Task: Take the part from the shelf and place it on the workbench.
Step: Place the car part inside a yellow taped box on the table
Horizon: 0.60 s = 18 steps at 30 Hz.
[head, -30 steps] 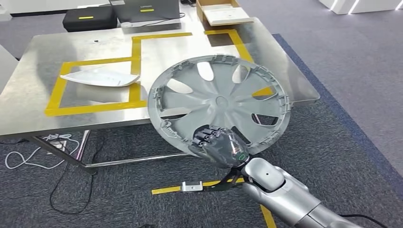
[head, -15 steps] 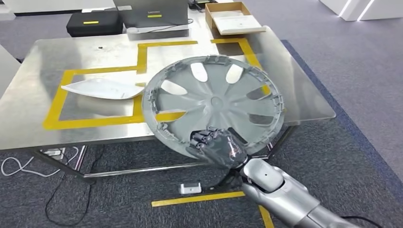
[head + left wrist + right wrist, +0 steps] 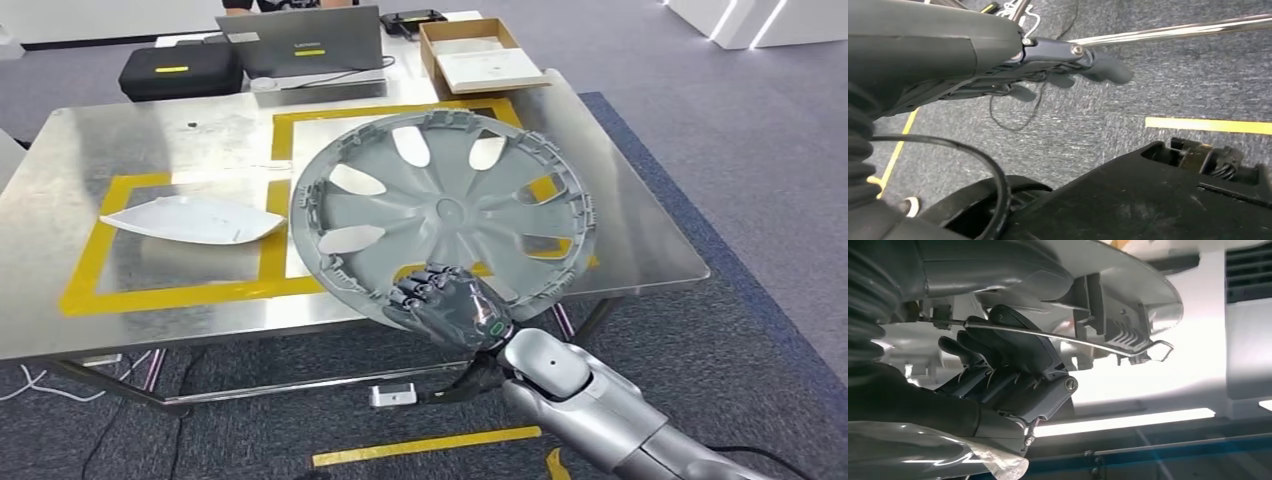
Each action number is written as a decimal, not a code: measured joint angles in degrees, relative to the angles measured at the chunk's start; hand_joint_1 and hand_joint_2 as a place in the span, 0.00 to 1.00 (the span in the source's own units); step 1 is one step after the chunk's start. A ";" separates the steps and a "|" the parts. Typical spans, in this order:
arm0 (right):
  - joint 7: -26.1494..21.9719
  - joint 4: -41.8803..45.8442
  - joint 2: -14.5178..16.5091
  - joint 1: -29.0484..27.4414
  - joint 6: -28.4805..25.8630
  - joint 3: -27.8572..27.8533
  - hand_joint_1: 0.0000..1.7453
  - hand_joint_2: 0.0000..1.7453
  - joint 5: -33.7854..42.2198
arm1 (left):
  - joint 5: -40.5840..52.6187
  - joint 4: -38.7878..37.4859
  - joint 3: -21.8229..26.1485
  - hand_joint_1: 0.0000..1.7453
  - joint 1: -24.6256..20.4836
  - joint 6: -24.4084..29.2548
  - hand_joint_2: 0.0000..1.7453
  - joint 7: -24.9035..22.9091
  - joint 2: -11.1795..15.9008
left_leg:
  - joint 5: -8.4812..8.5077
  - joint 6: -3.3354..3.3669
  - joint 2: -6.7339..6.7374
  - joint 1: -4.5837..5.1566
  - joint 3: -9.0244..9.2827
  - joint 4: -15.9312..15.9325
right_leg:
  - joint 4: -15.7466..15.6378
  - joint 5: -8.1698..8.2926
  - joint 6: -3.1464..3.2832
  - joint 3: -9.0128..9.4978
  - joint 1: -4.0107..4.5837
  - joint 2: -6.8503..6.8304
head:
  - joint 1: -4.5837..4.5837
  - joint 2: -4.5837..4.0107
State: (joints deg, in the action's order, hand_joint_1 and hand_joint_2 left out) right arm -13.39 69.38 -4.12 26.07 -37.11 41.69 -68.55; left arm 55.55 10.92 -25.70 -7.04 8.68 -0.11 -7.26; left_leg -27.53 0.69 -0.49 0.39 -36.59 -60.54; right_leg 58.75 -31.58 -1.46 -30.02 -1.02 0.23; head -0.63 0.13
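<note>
Right hand (image 3: 447, 307) has its fingers curled tight around the near rim of the grey wheel cover (image 3: 440, 215), holding it tilted over the steel workbench (image 3: 640, 230), above the yellow tape outlines. Off to the left a white curved panel (image 3: 190, 219) lies flat on the bench. Left hand (image 3: 1048, 65) hangs low over the carpet; can't really tell how its fingers sit.

Workshop, taped steel workbench (image 3: 620, 215), carpet floor (image 3: 740, 130)
</note>
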 joint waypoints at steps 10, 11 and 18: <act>-3.42 -3.62 2.03 6.38 5.84 4.05 1.00 1.00 2.45 | 3.79 0.09 -1.47 0.00 -0.69 -2.33 1.00 3.01 -0.56 | -1.02 1.83 -0.16 -0.15 3.91 1.50 | 12.57 -3.50 -1.90 -8.97 0.03 -0.15 | 0.57 0.00; -3.74 -4.40 2.64 7.65 6.83 5.00 1.00 1.00 2.56 | 4.34 0.09 -1.76 0.00 -0.83 -2.72 1.00 3.30 -0.71 | -1.44 1.71 -0.20 -0.16 4.45 1.48 | 10.00 -0.84 -1.81 -8.73 0.02 -0.16 | 0.56 0.00; -4.70 -8.13 6.38 13.96 10.81 10.49 1.00 1.00 3.61 | 6.13 0.10 -3.07 0.00 -1.38 -4.58 1.00 4.48 -1.42 | -2.89 -0.28 -0.29 -0.35 5.47 1.18 | 0.50 4.08 0.63 -5.52 0.60 -0.22 | 0.66 0.00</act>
State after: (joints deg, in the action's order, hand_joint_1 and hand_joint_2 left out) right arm -18.09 61.25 2.26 40.03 -26.30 52.17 -64.94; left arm 61.68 11.03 -28.77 -8.42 4.10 4.37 -8.68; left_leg -30.42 0.41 -0.78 0.05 -31.12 -59.36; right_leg 59.25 -27.51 -0.82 -35.54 -0.42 0.01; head 0.03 0.13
